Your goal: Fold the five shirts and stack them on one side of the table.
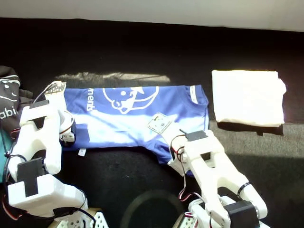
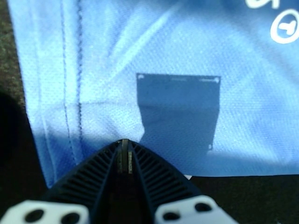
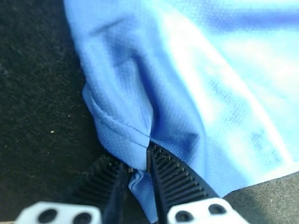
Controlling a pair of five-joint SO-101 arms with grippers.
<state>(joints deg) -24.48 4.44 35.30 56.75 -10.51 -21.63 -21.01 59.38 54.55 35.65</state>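
As the blue shirt (image 1: pixel 137 118) lies spread across the desk (image 1: pixel 142 47), your left gripper (image 2: pixel 124 151) rests shut on top of it near the hem and your right gripper (image 3: pixel 148 156) is clenched on a bunched fold. Folded white shirt (image 1: pixel 247 97) by right edge.

"What are those arms made of?"

"Blocky white plastic shells, on both the left arm (image 1: pixel 40 142) and the right arm (image 1: pixel 213 166). Black motors (image 1: pixel 31 176) sit in the joints."

"Any cables?"

"Thin red and black wires (image 1: pixel 179 151) loop loose beside the right arm."

"And at the ends?"

"Each wrist carries a small pale square board (image 1: pixel 160 123). The left gripper (image 2: pixel 124 151) and right gripper (image 3: pixel 148 156) have dark ribbed fingers (image 2: pixel 88 182) that taper to a point. They're fixed on white mounts (image 2: pixel 46 212) with round screw holes (image 2: pixel 35 215)."
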